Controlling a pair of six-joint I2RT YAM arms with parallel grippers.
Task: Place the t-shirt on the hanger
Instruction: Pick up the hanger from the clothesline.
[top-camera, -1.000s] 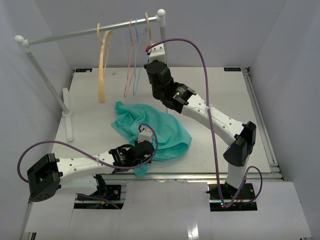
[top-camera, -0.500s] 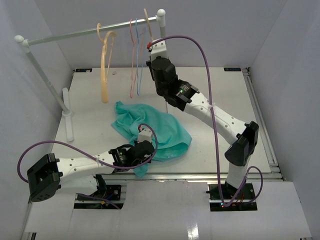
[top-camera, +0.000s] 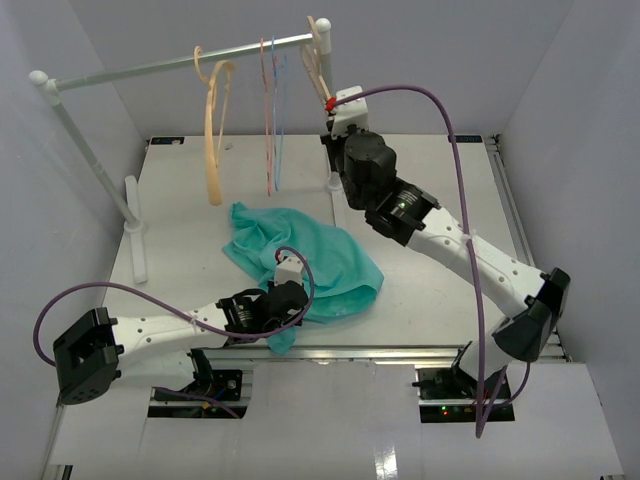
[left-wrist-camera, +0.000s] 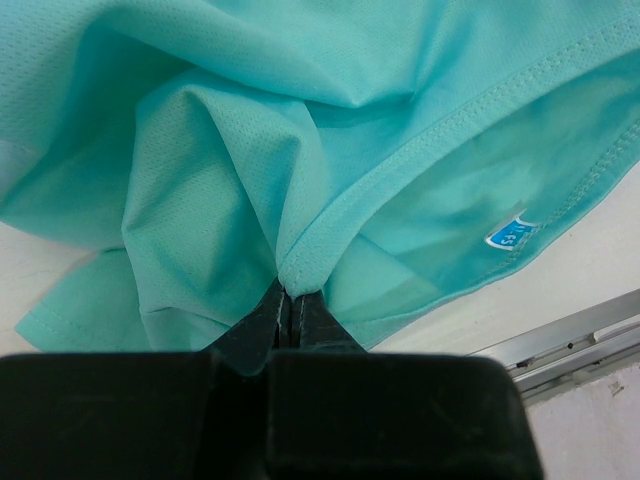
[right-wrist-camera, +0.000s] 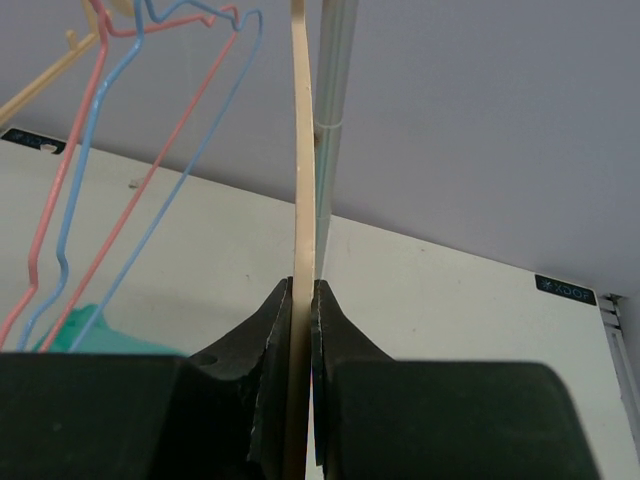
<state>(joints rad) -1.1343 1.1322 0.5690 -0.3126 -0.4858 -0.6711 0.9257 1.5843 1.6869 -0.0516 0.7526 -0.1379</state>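
The teal-green t-shirt (top-camera: 300, 250) lies crumpled on the table in front of the rack. My left gripper (top-camera: 288, 325) is shut on a fold of its hem at the near edge; the left wrist view shows the jaws (left-wrist-camera: 290, 300) pinching the stitched edge of the shirt (left-wrist-camera: 250, 130). My right gripper (top-camera: 332, 100) is raised near the rail's right end, shut on a thin arm of the pale pinkish-tan hanger (top-camera: 318, 55). In the right wrist view the hanger (right-wrist-camera: 301, 150) runs straight up from between the closed jaws (right-wrist-camera: 301, 290).
A white rail (top-camera: 150, 68) spans the back on two posts. A thicker yellow-tan hanger (top-camera: 212, 130) and thin pink and blue hangers (top-camera: 272, 110) hang from it. The right post (right-wrist-camera: 335, 100) stands just behind the held hanger. White walls enclose the table.
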